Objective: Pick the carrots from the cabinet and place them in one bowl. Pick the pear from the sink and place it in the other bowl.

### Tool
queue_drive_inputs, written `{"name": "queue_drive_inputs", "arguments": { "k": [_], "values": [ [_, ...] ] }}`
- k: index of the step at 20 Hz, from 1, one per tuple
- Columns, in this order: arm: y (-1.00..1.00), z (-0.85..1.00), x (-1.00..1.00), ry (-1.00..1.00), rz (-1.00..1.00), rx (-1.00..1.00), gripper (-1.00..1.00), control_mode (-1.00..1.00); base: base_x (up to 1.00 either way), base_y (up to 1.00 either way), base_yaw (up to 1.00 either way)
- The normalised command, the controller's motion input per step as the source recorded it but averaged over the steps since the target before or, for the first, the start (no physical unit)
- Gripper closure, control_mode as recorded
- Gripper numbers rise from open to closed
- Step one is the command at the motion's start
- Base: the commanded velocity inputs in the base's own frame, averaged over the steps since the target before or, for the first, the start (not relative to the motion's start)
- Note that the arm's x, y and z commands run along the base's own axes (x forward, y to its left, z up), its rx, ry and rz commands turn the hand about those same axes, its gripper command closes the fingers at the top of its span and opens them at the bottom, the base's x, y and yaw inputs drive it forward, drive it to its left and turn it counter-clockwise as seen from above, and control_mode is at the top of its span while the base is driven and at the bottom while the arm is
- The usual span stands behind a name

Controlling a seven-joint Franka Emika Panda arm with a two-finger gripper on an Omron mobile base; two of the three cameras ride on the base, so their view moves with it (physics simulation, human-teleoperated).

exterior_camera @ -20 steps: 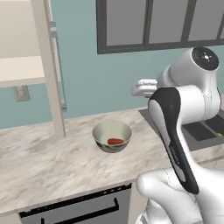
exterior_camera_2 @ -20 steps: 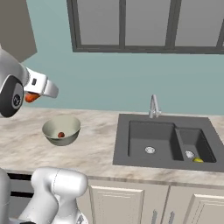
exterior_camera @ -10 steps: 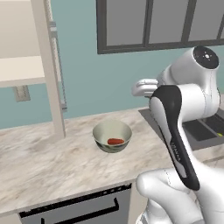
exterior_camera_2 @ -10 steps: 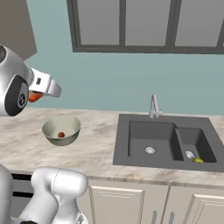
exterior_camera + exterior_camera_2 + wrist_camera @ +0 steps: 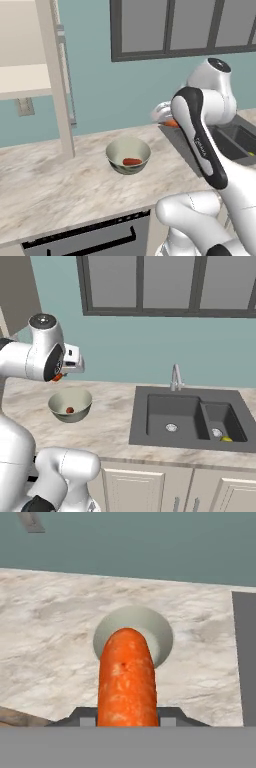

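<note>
Since a second ago the pincer (image 5: 127, 722) has swung closer above the cream bowl (image 5: 128, 155), clamped on the second carrot (image 5: 127, 679), poised to join the first carrot (image 5: 131, 161) inside.

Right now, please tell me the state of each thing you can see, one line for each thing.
gripper: shut on a carrot, above the counter.
held carrot: gripped, pointing toward the bowl.
other carrot: lying inside the bowl.
bowl: upright on the counter.
pear: lying in the sink's smaller basin.
sink: larger basin bare, faucet not running.
</note>
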Motion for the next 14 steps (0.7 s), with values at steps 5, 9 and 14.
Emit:
{"name": "queue_drive_inputs", "arguments": {
  "k": [5,9,14],
  "values": [
    [0.00,-0.76,0.44,0.15,0.28,-0.25,1.00,-1.00,0.00,0.00,0.00],
    [0.20,-0.53,0.22,0.06,0.26,-0.17,1.00,-1.00,0.00,0.00,0.00],
    [0.28,-0.26,0.26,0.04,0.16,-0.02,1.00,-1.00,0.00,0.00,0.00]
  ]
}}
